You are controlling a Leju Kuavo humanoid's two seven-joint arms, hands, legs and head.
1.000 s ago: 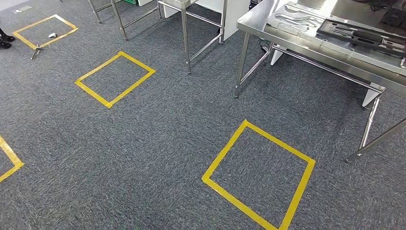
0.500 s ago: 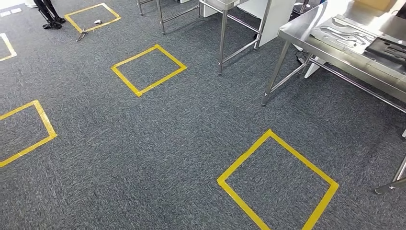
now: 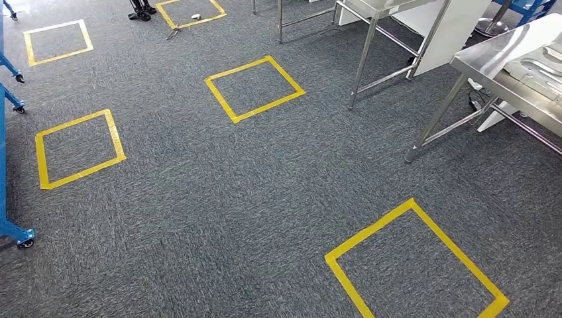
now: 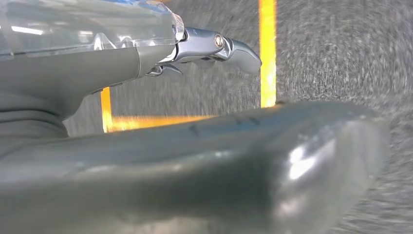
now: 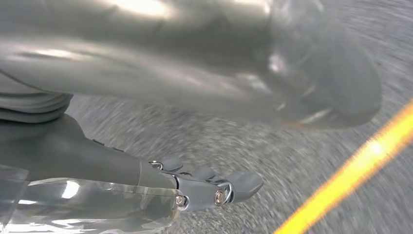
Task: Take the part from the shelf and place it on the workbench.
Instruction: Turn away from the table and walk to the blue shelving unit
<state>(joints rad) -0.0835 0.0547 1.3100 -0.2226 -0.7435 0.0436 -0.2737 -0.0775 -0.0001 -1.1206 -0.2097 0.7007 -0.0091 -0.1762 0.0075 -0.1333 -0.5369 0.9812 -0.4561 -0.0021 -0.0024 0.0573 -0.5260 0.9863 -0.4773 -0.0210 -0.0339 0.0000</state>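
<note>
The steel workbench (image 3: 505, 58) stands at the right edge of the head view, with a grey moulded tray (image 3: 542, 71) on its top. A blue wheeled frame (image 3: 8, 228), possibly the shelf's base, comes in at the left edge. My left hand (image 4: 204, 161) hangs over the grey carpet, its thick thumb apart from the straight fingers (image 4: 214, 45), and it holds nothing. My right hand (image 5: 195, 63) hangs the same way, fingers (image 5: 209, 187) stretched out and empty.
Yellow tape squares mark the carpet: one close in front (image 3: 414, 262), one in the middle (image 3: 254, 89), others to the left (image 3: 78, 148). Steel table legs (image 3: 361, 63) stand at the back. A person's dark shoes (image 3: 140, 9) are at the far top.
The camera has swung left: the workbench and tape squares slid right in the picture, and the blue frame and more squares came in at the left.
</note>
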